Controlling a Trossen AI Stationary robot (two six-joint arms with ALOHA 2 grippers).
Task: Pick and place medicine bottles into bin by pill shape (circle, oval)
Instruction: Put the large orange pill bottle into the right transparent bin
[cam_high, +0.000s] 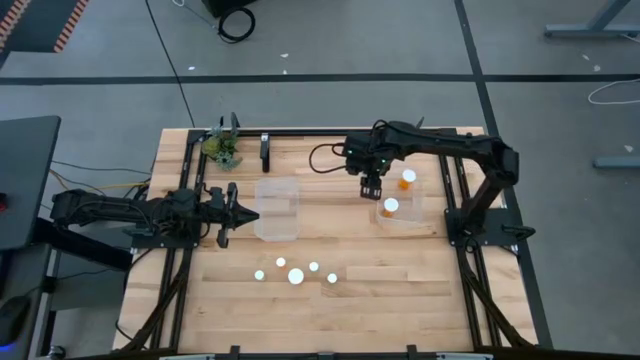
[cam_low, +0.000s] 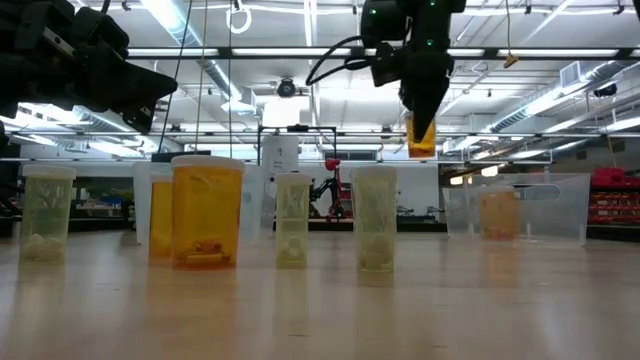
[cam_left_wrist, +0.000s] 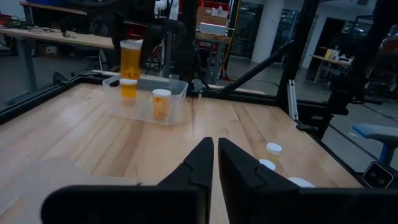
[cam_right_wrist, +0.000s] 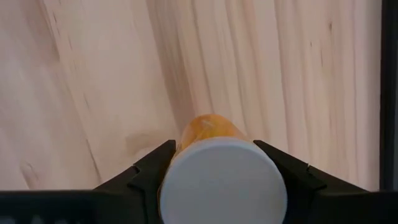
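Amber bottle (cam_right_wrist: 214, 140) with white cap clamped between right hand (cam_high: 371, 187) fingers, held upright in the air above the worktop (cam_high: 400, 280), beside the clear tub (cam_high: 405, 215) holding two bottles. No readable label, probably blank. Left hand (cam_left_wrist: 215, 163) clenched, empty, by the other tub (cam_high: 277, 208).

Two matte-black jointed arms, looping black cables, each hand (cam_left_wrist: 214, 171) with flat, tapered dark fingers (cam_right_wrist: 149, 171).

You saw a pale, smooth wooden table (cam_high: 400, 290), translucent amber plastic bottle (cam_right_wrist: 208, 127) with matt white cap, clear plastic tub (cam_high: 277, 210).
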